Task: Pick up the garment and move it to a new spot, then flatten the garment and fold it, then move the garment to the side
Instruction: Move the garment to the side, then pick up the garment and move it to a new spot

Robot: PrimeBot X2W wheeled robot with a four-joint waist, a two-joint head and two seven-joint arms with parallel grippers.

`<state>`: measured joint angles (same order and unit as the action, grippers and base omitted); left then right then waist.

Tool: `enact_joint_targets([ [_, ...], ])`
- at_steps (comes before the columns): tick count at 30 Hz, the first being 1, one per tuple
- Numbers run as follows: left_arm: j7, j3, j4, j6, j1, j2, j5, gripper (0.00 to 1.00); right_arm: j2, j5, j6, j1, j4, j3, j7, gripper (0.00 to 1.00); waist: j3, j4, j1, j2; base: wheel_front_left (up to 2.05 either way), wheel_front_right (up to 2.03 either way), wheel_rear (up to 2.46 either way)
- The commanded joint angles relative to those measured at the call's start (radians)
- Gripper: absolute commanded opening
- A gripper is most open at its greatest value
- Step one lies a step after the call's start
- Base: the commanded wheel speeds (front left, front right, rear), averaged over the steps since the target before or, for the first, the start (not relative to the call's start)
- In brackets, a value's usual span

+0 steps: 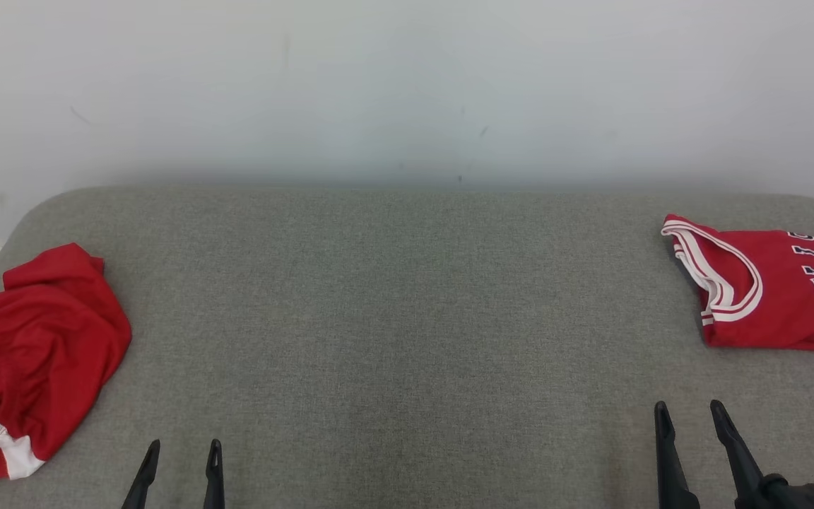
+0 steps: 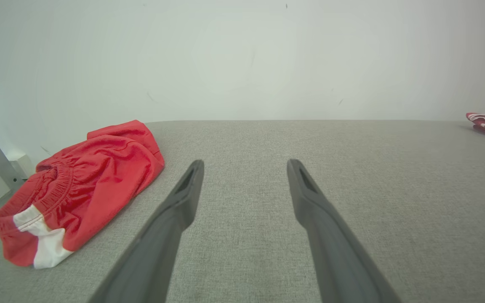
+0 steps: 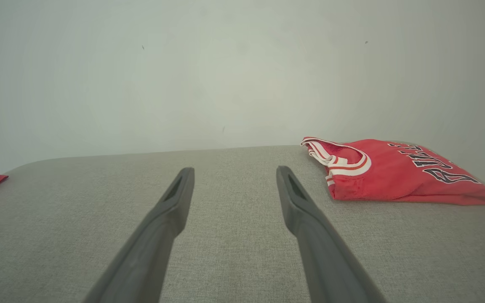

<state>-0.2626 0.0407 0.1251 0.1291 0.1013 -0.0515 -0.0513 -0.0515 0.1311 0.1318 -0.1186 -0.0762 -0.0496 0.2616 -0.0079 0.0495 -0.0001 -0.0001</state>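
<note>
Left claw point(image 1: 185, 445) wide open, empty, right claw point(image 1: 688, 406) wide open, empty

The left gripper point(image 1: 182, 450) sits low at the left, fingers spread and holding nothing. The right gripper point(image 1: 689, 411) reaches slightly further forward, also spread wide and holding nothing.

I've got bare grey tabletop point(image 1: 407, 304) btwn both piles, so the ctr lane is passable fwd to the wall point(image 1: 407, 85). Crumpled red shorts point(image 1: 36, 353) block the far L edge, beside my left gripper point(image 1: 185, 445). Folded red jersey point(image 1: 767, 297) blocks far R, ahead of my right gripper point(image 1: 688, 404).
</note>
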Motion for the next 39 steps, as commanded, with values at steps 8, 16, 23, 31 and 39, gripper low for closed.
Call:
enact_joint_targets([
  [8,-0.003,-0.006,0.011,-0.004,0.025,0.001,0.013,1.00,0.001,0.037,-0.002,-0.030,-0.040,-0.017,0.004,1.00,-0.016,-0.012,0.0001,0.0001,0.00,0.00,0.00],
  [16,-0.003,-0.007,0.014,-0.003,0.021,0.001,0.014,1.00,0.001,0.040,-0.002,-0.024,-0.073,-0.009,0.004,1.00,-0.014,-0.016,0.0001,0.0001,0.00,0.00,0.00],
  [23,-0.003,-0.006,0.019,-0.002,0.012,0.001,0.008,1.00,0.001,0.040,-0.002,-0.019,-0.085,-0.013,0.004,1.00,-0.008,-0.014,0.0001,0.0001,0.00,0.00,0.00],
  [31,-0.003,-0.002,0.022,-0.001,0.010,0.002,0.011,1.00,0.001,0.045,-0.002,-0.019,-0.085,-0.014,0.004,1.00,-0.005,-0.010,0.0001,0.0001,0.00,0.00,0.00],
  [39,-0.003,0.003,0.024,-0.001,0.008,0.002,0.009,1.00,0.001,0.043,-0.002,-0.018,-0.088,-0.017,0.004,1.00,-0.004,-0.008,0.0001,0.0001,0.00,0.00,0.00],
])
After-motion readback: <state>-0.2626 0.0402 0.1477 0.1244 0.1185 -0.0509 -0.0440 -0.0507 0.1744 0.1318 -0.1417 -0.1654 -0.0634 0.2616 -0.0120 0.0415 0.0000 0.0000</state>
